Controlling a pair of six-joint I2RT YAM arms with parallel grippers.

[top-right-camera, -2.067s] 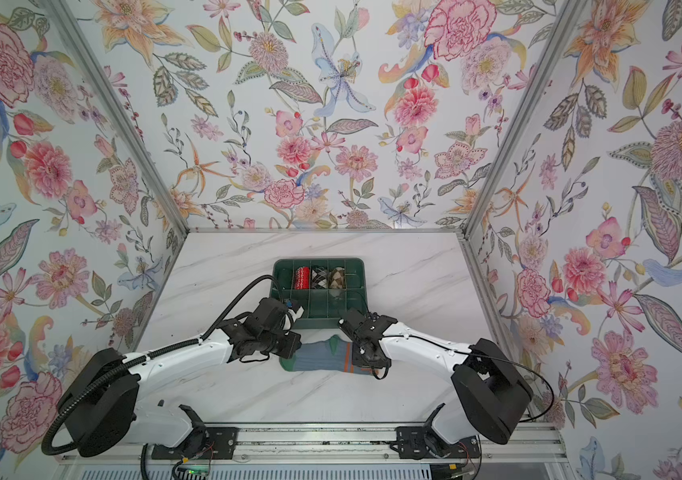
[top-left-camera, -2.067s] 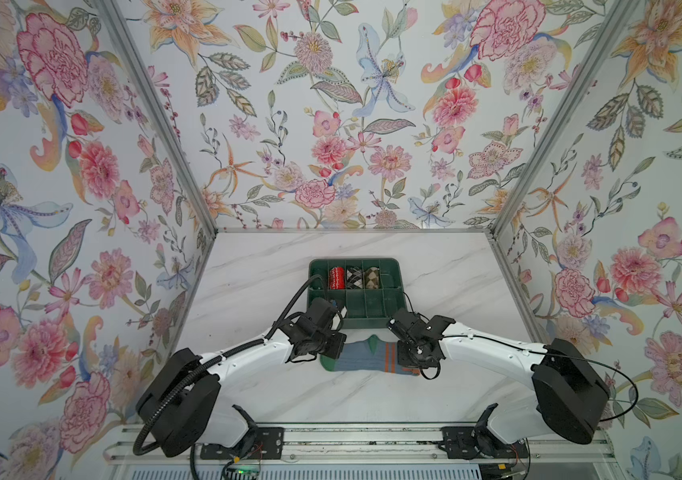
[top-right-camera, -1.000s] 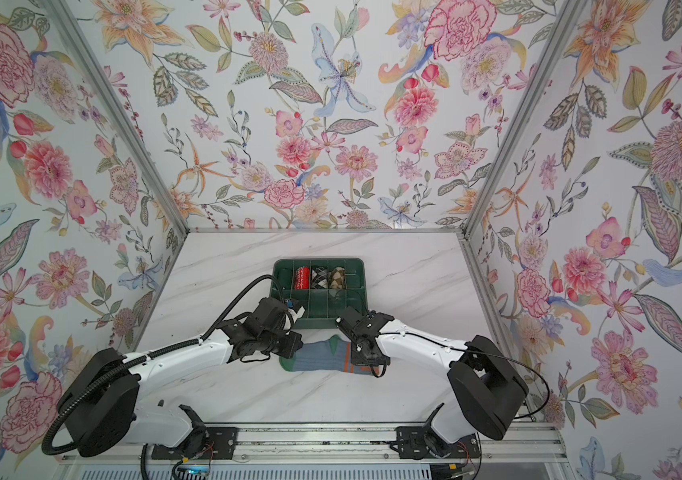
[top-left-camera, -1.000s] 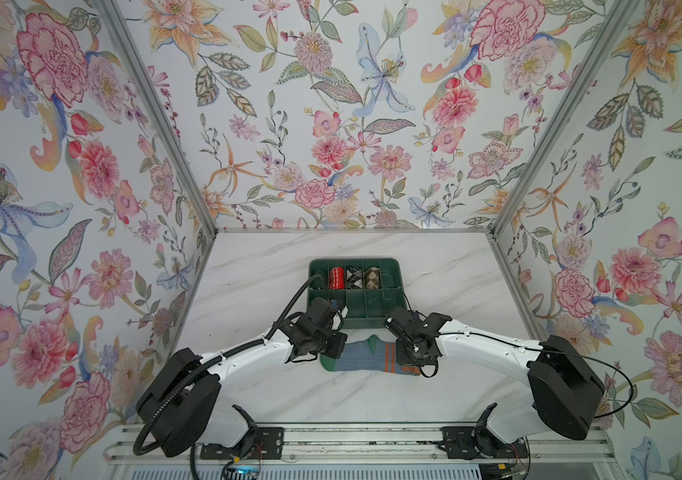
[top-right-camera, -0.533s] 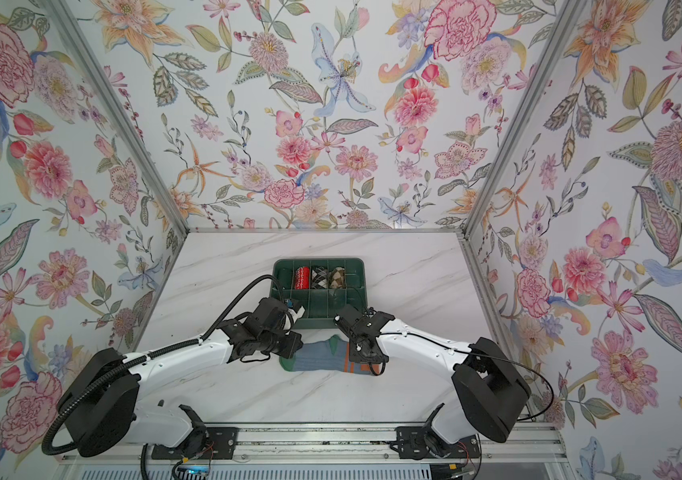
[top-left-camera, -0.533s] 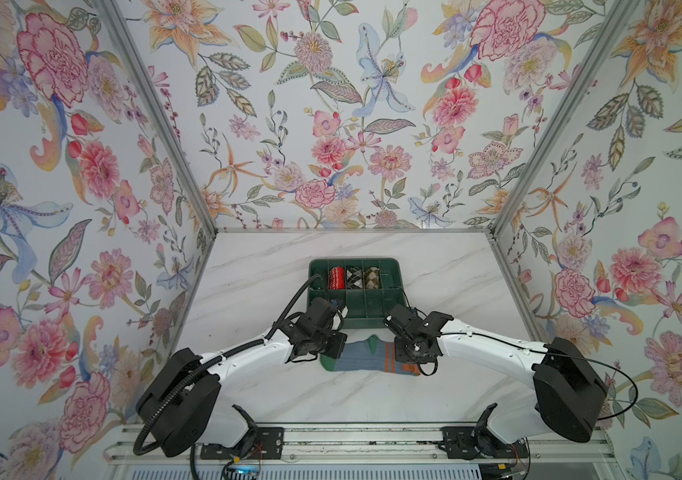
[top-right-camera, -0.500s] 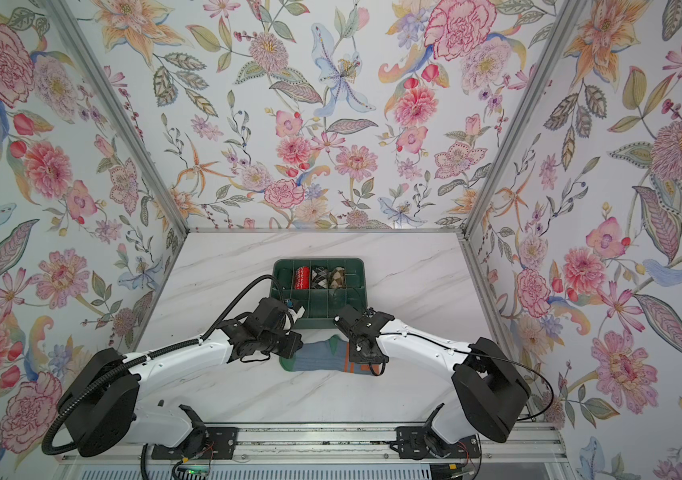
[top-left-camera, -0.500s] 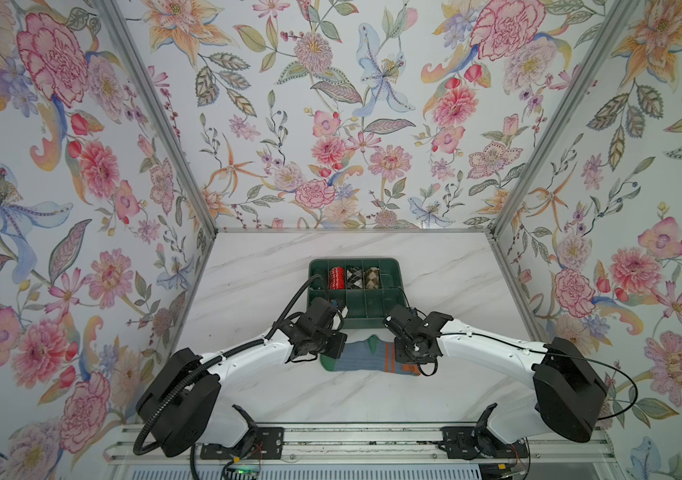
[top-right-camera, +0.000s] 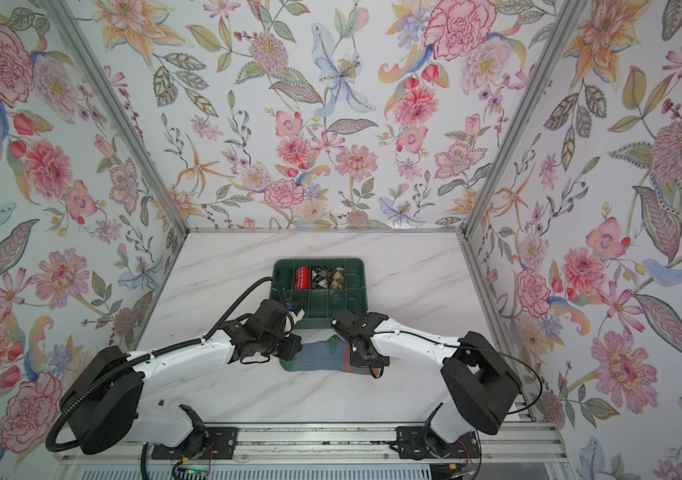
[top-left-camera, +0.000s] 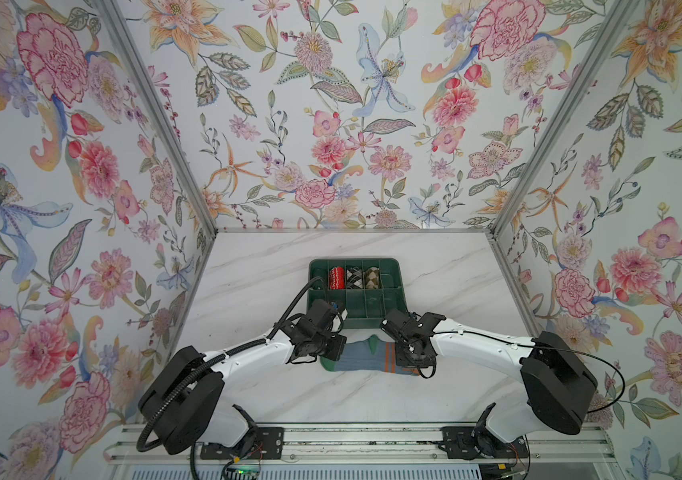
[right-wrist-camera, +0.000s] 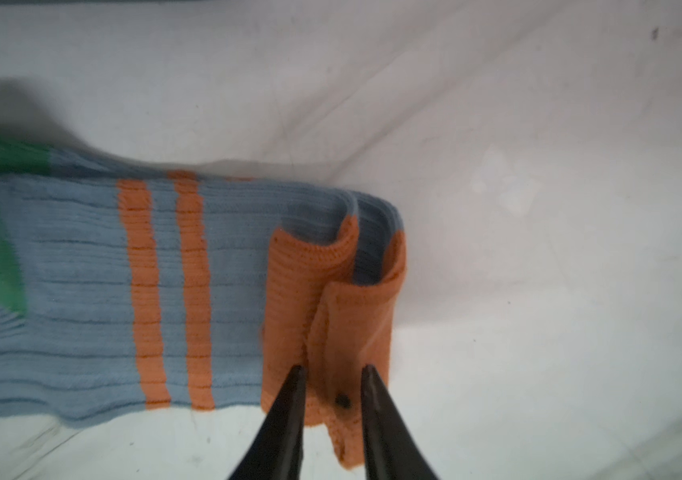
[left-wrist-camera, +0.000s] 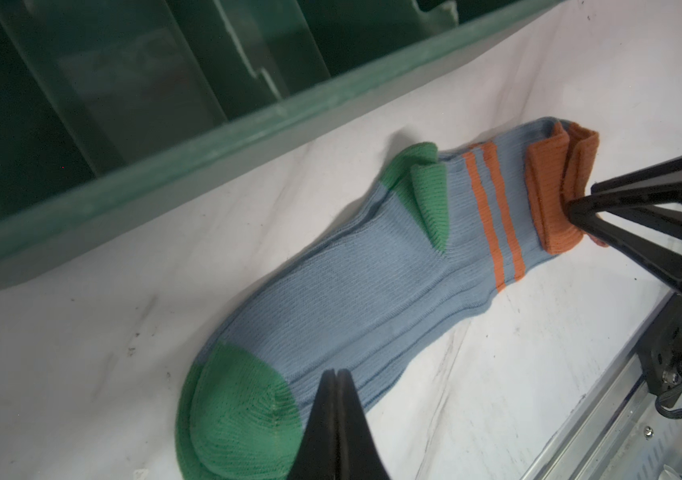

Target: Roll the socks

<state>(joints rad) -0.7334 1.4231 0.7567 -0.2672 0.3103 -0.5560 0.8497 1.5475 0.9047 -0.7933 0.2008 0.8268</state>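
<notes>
Marble tabletop (top-left-camera: 247, 291): socks (left-wrist-camera: 351, 291) flat, right jaws astride folded cuff, left jaws pressed together over toe.

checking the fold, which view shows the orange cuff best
The right wrist view: the cuff sits low in the middle of the frame, folded over, with the right gripper fingers straddling its edge. The left wrist view shows it smaller, at the socks' far end. In both top views the arm hides it.

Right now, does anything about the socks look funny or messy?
Yes. The socks lie flat on the table, but the orange cuff is crumpled into a loose fold, with the right gripper at it. The green heel flap is creased over too. Nothing looks torn.
</notes>
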